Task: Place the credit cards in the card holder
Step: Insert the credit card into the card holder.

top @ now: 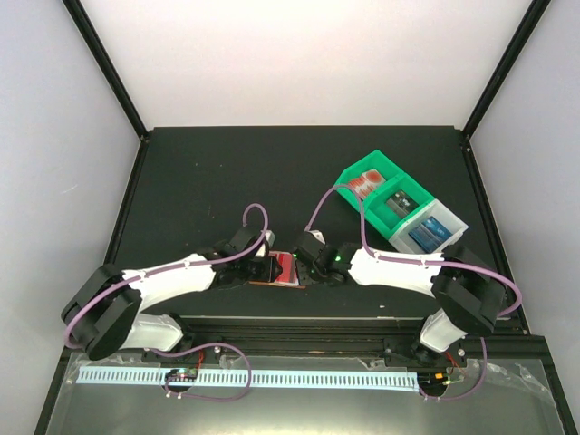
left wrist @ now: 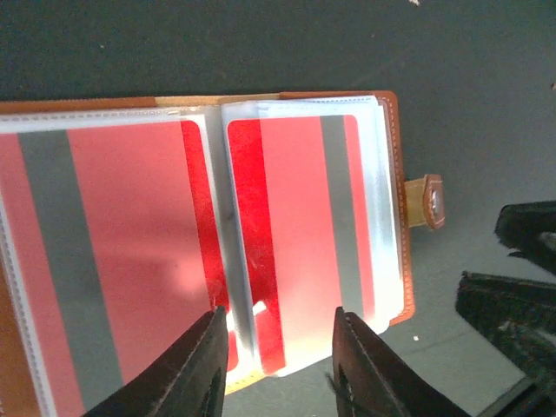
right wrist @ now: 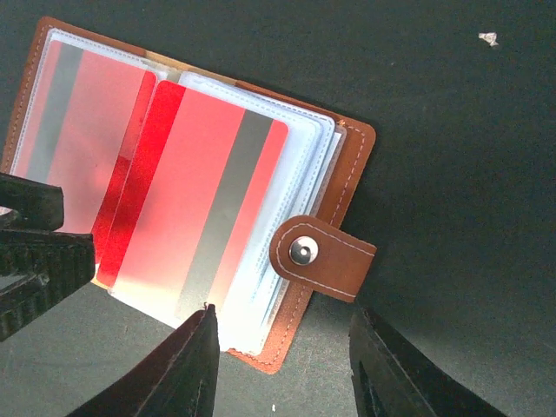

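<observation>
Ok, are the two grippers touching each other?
Apart. The left wrist view shows table and the card holder edge between the left gripper and the right gripper.

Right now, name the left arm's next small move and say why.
Probably nudge the front red card deeper into its clear sleeve, toward the snap tab: a bright uncovered strip shows along its spine-side edge, and the open left gripper hovers right over it.

Robot lab test cell, plain white walls (top: 299, 54), black frame posts (top: 107, 68), dark table (top: 227, 172)
</observation>
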`<state>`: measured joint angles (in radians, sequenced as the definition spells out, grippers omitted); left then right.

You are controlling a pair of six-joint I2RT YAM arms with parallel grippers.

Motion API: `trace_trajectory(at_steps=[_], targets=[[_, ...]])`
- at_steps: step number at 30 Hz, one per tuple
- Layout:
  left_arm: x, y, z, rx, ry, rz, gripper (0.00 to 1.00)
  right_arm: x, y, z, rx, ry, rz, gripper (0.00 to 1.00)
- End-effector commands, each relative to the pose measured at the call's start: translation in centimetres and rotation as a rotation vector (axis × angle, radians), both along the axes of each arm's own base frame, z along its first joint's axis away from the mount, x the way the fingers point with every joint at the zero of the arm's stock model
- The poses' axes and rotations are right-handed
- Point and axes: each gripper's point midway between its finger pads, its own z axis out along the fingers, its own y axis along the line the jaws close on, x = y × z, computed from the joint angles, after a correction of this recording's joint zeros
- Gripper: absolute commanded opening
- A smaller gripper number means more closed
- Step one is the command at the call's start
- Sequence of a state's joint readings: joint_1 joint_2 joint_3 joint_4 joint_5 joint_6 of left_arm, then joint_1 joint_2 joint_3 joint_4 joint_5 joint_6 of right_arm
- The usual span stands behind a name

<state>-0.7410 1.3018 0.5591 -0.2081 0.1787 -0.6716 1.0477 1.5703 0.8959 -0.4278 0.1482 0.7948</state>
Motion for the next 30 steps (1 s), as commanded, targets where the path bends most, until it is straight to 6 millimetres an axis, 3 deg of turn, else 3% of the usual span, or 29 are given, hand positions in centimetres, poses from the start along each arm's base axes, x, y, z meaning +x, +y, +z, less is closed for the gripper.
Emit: trace_trajectory(at_steps=[1, 6, 13, 30], targets=[[1.1, -0.2, 0.4, 0.030, -0.026, 0.013, 0.30, 0.3, 0.0, 0.6, 0.005, -0.022, -0.016, 0.43], [1.3, -0.4, -0.8, 0.059, 0.002, 0.008, 0.16, 0.2, 0.3, 0.6, 0.011, -0.014, -0.010, 0.42], [1.2, -0.4, -1.7, 0.073, 0.015, 0.003, 0.08, 0.2, 0.4, 0.7, 0.018, -0.012, -0.006, 0.42], [1.0, -0.1, -3.0, 0.098, 0.038, 0.004, 0.03, -0.7, 3.7, 1.2, 0.159, 0.046, 0.063, 0.41]])
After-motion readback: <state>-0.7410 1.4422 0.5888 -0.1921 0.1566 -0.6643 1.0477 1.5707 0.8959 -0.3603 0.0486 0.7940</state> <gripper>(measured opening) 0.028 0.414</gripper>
